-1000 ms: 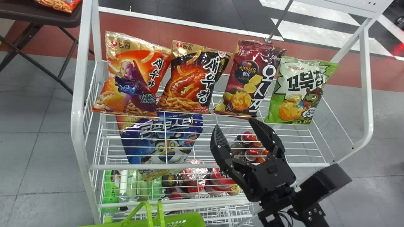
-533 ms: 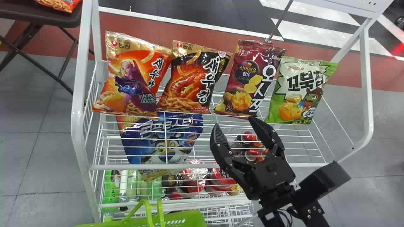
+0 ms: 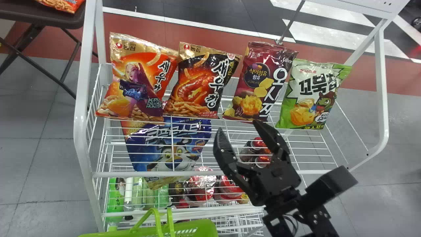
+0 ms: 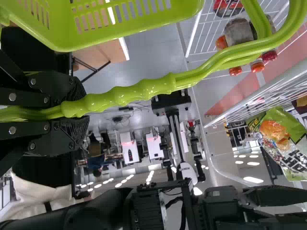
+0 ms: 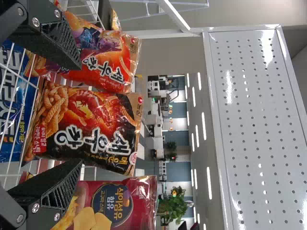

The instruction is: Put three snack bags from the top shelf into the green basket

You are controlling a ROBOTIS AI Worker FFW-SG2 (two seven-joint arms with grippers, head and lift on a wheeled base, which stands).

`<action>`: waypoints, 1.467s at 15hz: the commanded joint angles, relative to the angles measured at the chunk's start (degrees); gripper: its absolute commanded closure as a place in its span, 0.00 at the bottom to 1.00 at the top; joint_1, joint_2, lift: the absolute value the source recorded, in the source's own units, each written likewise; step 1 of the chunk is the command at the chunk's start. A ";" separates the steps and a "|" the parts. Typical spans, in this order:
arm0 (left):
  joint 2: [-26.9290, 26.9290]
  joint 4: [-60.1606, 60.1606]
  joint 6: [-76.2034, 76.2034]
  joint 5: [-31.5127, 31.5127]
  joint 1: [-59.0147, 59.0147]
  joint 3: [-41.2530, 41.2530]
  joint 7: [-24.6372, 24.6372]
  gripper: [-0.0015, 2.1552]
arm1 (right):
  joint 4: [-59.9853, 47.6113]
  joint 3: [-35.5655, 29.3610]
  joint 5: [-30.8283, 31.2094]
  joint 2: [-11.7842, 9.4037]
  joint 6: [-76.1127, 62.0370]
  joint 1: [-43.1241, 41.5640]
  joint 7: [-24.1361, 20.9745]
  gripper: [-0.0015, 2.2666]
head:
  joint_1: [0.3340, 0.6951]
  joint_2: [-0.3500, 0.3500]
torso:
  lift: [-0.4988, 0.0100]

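Shifting slightly toward the robot's left, the right hand [image 3: 238, 126], black with two flat ridged fingers, is edging across the front of the white wire top shelf [image 3: 131, 174]. Four upright snack bags are keeping their places there: an orange-red one with a gold top [image 3: 138, 82], a black-and-orange one with a gold top [image 3: 199, 84], a deep maroon one [image 3: 260, 82] and a green-and-white one [image 3: 312, 95]. The move is bringing the hand more into line with the black-and-orange bag, so that one is probably becoming the first pick; no bag is being lifted, and all three transfers are seemingly still waiting. The bright green plastic basket [image 3: 197, 227] is standing low in front of the rack, moving just a touch to the robot's right. The right arm is reaching in from the lower right, slanting up and leftward, its fingers spread wide and holding nothing. Seen from its wrist, they are pointing toward the bags, with the black-and-orange one showing in the opening between them, apparently not touched. The left hand [image 4: 77, 110] is gripping the basket's bumpy green handle [image 4: 148, 87], its fingers closed around the bar, apparently steadying the basket for loading.
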 commanded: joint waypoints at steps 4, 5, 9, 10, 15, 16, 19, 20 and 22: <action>1.06 -0.28 1.93 -1.86 -1.84 -2.08 -0.30 0.99 | 8.42 8.52 2.76 2.88 0.17 -13.06 0.19 0.06 | 1.00 0.00 | 0.88; 1.50 -0.28 2.46 -1.95 -2.28 -2.35 0.05 0.99 | 9.12 9.40 3.12 3.41 1.75 -15.08 -0.25 0.06 | 1.00 0.00 | 0.88; 1.59 -0.19 3.69 -2.03 -2.99 -3.05 0.75 0.99 | 15.19 13.71 4.96 6.04 10.89 -25.37 -1.21 0.08 | 1.00 0.00 | 0.88; 1.59 -0.19 3.87 -2.39 -3.07 -3.31 0.84 0.99 | 17.03 14.32 4.70 6.04 12.13 -27.48 -1.48 0.08 | 1.00 0.04 | 0.88; 1.77 0.42 3.87 -2.56 -3.60 -3.49 1.02 0.99 | 23.36 15.55 1.80 6.48 13.88 -33.80 0.02 0.13 | 1.00 0.14 | 0.88; 1.77 0.42 4.04 -2.47 -3.78 -3.49 0.93 0.99 | 23.89 15.91 1.36 6.48 15.99 -34.95 0.98 0.17 | 1.00 0.15 | 0.88; 1.77 0.51 3.87 -2.47 -4.13 -3.49 1.02 0.99 | 23.62 16.78 1.01 6.39 23.20 -36.18 3.09 0.65 | 1.00 0.20 | 0.88; 1.85 0.51 4.04 -2.47 -4.13 -3.49 1.02 0.99 | 23.27 16.78 1.27 6.31 24.96 -36.27 3.09 0.76 | 1.00 0.22 | 0.88; 1.94 0.51 4.04 -2.39 -4.31 -3.49 1.11 0.99 | 22.04 16.61 1.97 5.96 27.42 -36.53 3.09 0.94 | 1.00 0.24 | 0.88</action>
